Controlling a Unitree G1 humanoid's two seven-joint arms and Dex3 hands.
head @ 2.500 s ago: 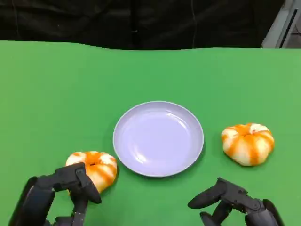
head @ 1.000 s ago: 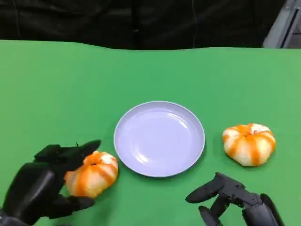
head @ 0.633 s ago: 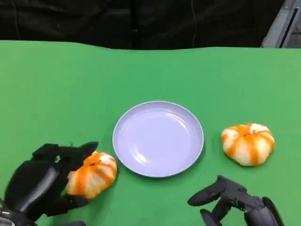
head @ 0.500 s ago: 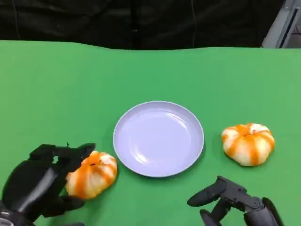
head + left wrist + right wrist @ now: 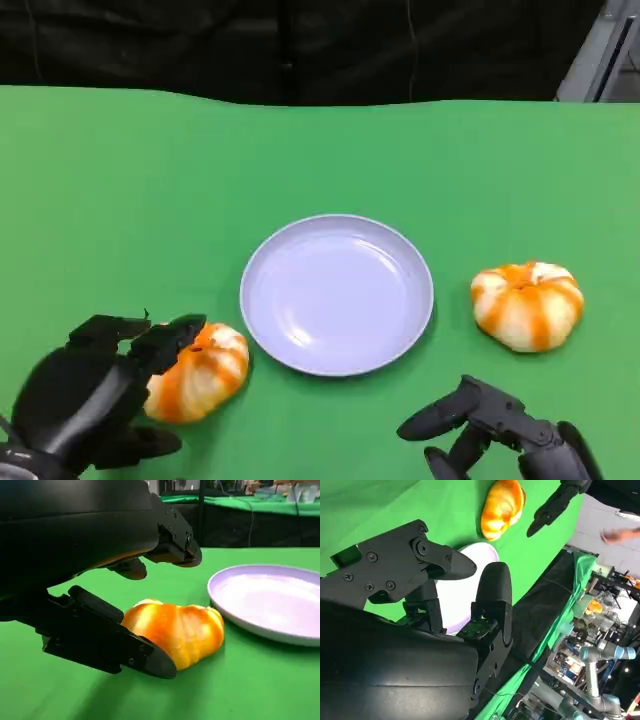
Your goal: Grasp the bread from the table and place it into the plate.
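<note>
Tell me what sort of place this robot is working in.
Probably a robotics lab or test bay. The table wears a plain green cloth against a black backdrop, holding a lavender plate and bread by the left hand. The right wrist view shows another robot arm and cluttered green tables.

A green table is spreading out before me, a black curtain is hanging behind its far edge, and a grey frame is standing at the far right corner.
</note>
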